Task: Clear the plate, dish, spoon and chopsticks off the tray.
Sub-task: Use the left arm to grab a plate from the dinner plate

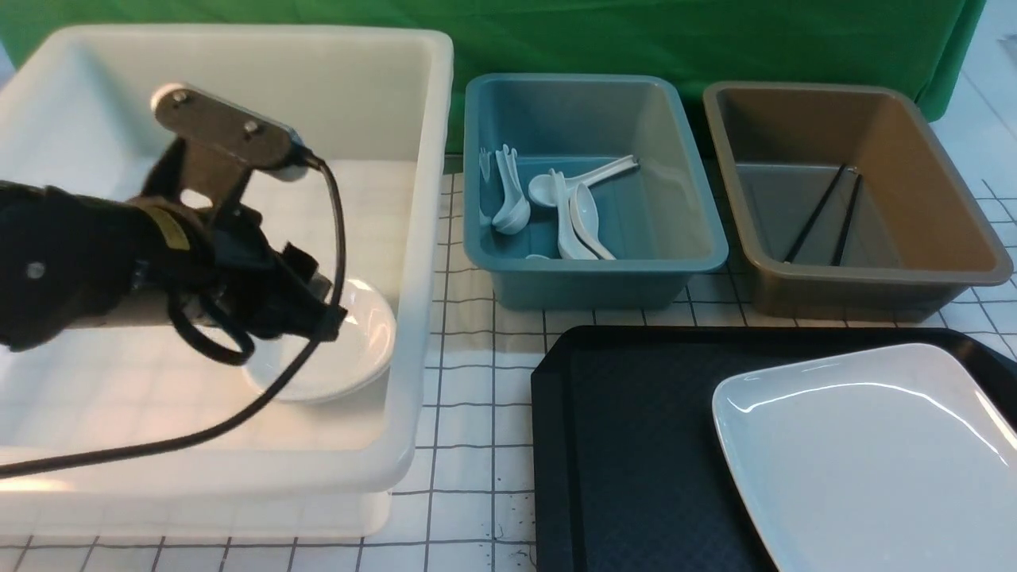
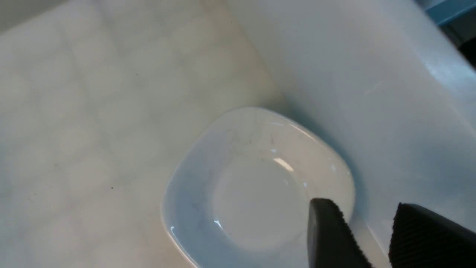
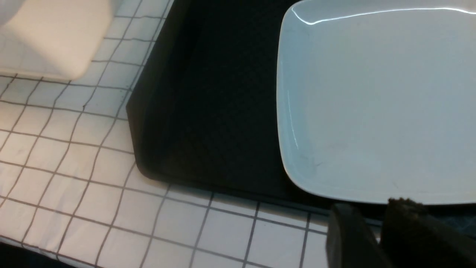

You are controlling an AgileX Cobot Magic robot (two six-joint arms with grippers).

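Note:
The large white plate (image 1: 874,453) (image 3: 379,100) lies on the right part of the black tray (image 1: 628,445) (image 3: 208,111). A small white dish (image 1: 349,349) (image 2: 256,182) rests on the floor of the white tub, near its right wall. My left gripper (image 1: 330,318) (image 2: 366,208) hangs just above the dish's edge, open, with nothing between its fingers. Several white spoons (image 1: 576,214) lie in the blue tub. The black chopsticks (image 1: 826,210) lean in the brown tub. My right gripper (image 3: 372,208) hovers at the tray's near edge by the plate, jaws narrowly apart and empty.
The big white tub (image 1: 421,238) stands at the left, and its wall (image 2: 372,93) rises close beside the left fingers. The blue tub (image 1: 699,230) and the brown tub (image 1: 953,214) stand behind the tray. A gridded white cloth (image 1: 469,413) covers the table.

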